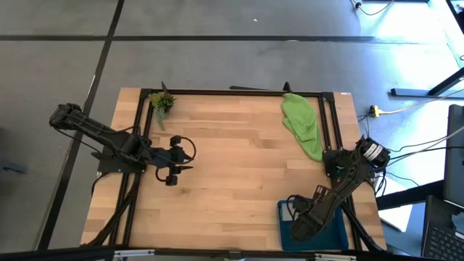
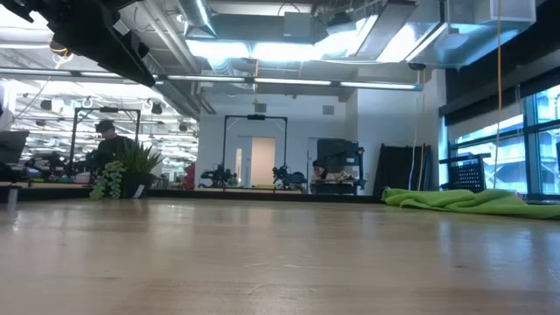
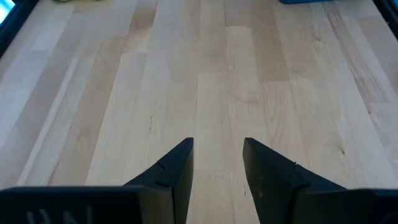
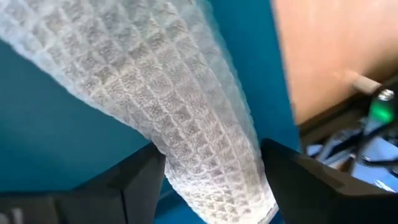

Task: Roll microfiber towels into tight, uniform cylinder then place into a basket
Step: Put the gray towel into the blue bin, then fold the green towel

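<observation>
A pale wood table (image 1: 232, 159) is seen from above, framed by black rails, with a grey floor around it; in the low view an open workshop with ceiling lights shows behind, and a person sits far back on the left, too small to make out much. A little plant sprig (image 1: 162, 101) is parked at the far left corner. The green towel (image 1: 303, 125) is left lying loose and crumpled at the far right, not rolled at all; it shows in the low view too as a low green heap (image 2: 472, 201) on the right.

The basket (image 1: 284, 217) is sat at the near right edge of the table, mostly covered by the right arm. The right gripper (image 4: 211, 180) is down inside the basket (image 4: 56, 130), and the white towel (image 4: 180, 106), a waffle-textured roll, is pinched between its two fingers; the roll is seen against the teal floor of the basket, though whether it is resting on it can't be told.

The left gripper (image 1: 175, 165) is held over bare wood on the left side, well apart from both towels; its fingers (image 3: 174, 171) are spread with nothing between them but tabletop.
</observation>
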